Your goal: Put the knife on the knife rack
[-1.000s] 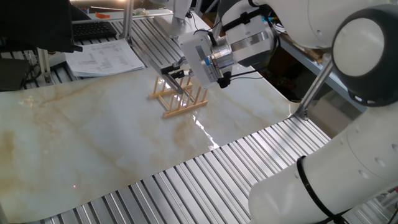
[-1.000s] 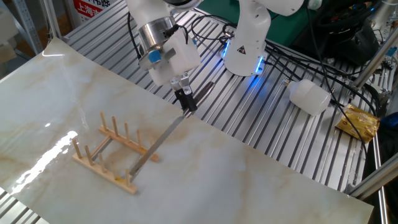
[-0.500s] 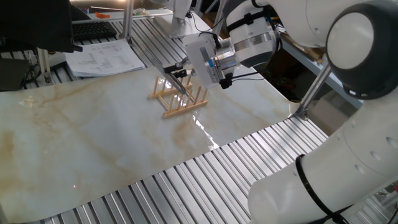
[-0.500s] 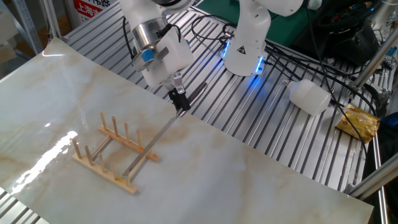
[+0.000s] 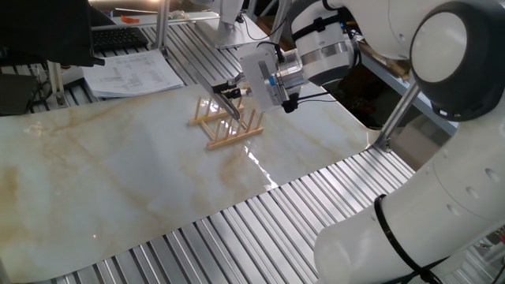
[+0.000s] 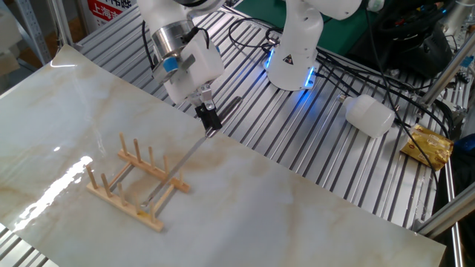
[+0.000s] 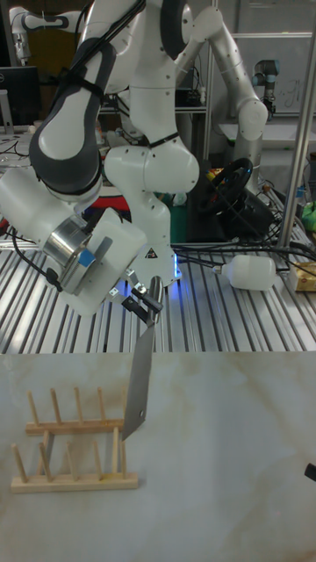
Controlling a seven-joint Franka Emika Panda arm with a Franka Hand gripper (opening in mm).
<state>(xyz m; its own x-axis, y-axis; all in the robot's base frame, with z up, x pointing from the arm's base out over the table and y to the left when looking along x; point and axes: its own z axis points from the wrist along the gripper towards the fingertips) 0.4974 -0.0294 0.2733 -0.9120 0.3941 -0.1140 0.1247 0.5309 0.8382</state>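
The Franka arm reaches in from behind the knife rack (image 6: pixel 136 182), its white wrist tilted so that the gripper (image 6: pixel 207 119) points down and to the right, past the rack, rather than straight at the tabletop. In the tall fixed view the forearm sweeps down from the upper left, the silver wrist flange sits above and left of the rack, and the black fingers (image 7: pixel 139 307) jut out to the right of it. The gripper (image 7: pixel 142 306) is clamped on the handle of the knife (image 7: pixel 137 387), which sticks out roughly level from it toward the front, with the broad blade nearly on edge and leaning slightly, its tip still in the air above the rack (image 7: pixel 75 455). From the other fixed view the knife (image 6: pixel 178 162) shows as a thin steel line running from the fingers out over the rack, above the two rails. In one fixed view the gripper (image 5: pixel 234 90) sits just above the far side of the rack (image 5: pixel 226 127), which stands on the marble-patterned tabletop (image 5: pixel 118 181), with the wrist housing to its right.
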